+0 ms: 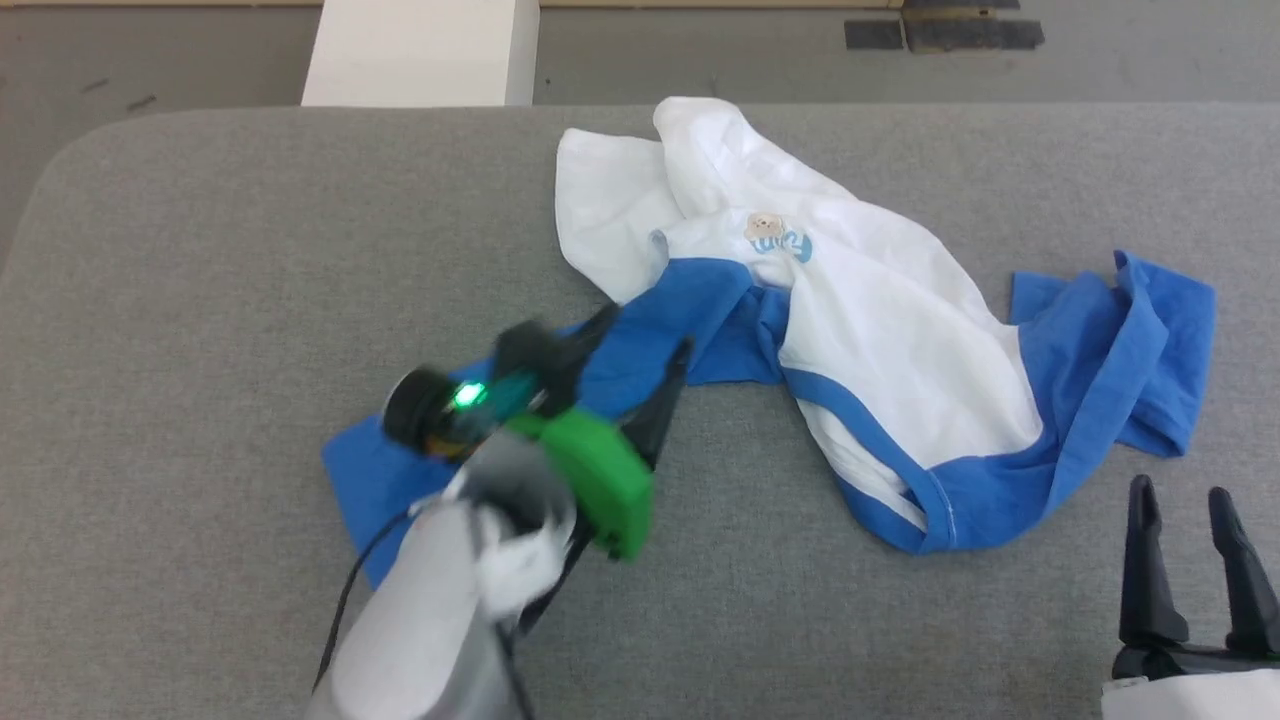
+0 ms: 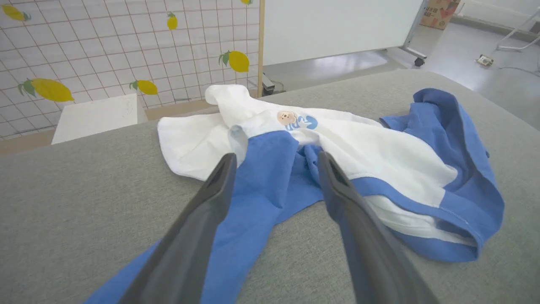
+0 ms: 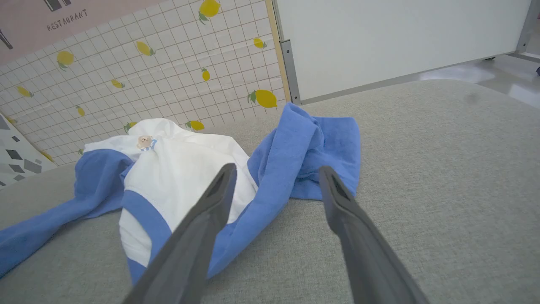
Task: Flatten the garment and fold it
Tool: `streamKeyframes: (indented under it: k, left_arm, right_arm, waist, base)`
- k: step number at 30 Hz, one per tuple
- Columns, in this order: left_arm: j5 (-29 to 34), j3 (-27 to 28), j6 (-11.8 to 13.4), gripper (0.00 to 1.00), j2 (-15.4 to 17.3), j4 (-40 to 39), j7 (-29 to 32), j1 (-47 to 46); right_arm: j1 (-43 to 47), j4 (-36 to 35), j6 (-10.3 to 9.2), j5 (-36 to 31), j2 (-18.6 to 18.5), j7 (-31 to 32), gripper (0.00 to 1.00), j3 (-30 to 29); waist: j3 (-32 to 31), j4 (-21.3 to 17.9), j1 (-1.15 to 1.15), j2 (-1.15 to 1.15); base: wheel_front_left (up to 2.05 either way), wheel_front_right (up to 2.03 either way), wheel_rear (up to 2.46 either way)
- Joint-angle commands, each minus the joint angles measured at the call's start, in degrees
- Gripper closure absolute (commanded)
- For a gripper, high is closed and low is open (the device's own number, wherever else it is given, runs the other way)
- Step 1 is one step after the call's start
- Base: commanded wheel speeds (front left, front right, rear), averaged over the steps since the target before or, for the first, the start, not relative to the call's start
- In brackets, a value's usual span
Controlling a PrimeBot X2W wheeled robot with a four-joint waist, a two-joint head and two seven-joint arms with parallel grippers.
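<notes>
The garment (image 1: 900,330) lies crumpled on the grey table (image 1: 200,300), from the middle toward the right edge, its white body bunched up near the far edge. One blue sleeve (image 1: 370,480) runs out toward the near left. The other sleeve (image 1: 1140,350) is heaped on itself close to the right edge. The chest mark (image 1: 775,238) faces up on a rumpled fold.

By the look of it, no flattening is done yet: the body is doubled over, the hem is turned up, and no fold has been made. Both sleeves need spreading and the body needs smoothing before any folding.

The left gripper (image 1: 648,333) stands wide open with nothing in it, its fingers either side of the long sleeve near the shoulder. They do not touch the cloth. The right gripper (image 1: 1180,490) is also wide open and empty, at the near right corner, apart from the garment.

Beyond the far edge stand a white block (image 1: 420,50), a lemon-patterned screen (image 2: 84,50) and a white panel (image 2: 337,25). None of them is on the table, and nothing there blocks the work.
</notes>
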Motion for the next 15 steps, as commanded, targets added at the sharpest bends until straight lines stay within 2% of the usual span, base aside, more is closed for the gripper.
streamKeyframes:
  k: [1, 7, 15]
  left_arm:
    - [0.43, -0.79, -0.34, 0.00, -0.23, 2.19, 3.05, -3.37]
    - [-0.21, -3.49, 0.12, 0.00, -1.35, 15.21, 16.59, -13.83]
    - [0.52, -3.62, 3.33, 0.00, -0.96, 29.26, 23.26, -20.80]
  right_arm:
    - [-1.17, 0.29, -0.08, 0.32, -0.02, -0.58, 0.00, 0.45]
    - [-2.84, 1.25, -0.08, 0.60, -0.02, -0.74, 0.00, 1.71]
    - [-5.18, 2.69, -0.08, 1.26, -0.02, -1.06, 0.00, 3.17]
  waist:
    - [1.27, -0.41, 0.00, 0.00]
    - [4.48, -2.43, 0.00, 0.00]
    - [8.32, -6.14, 0.00, 0.00]
  base:
    - [0.00, 0.00, 0.00]
    - [0.00, 0.00, 0.00]
    - [0.00, 0.00, 0.00]
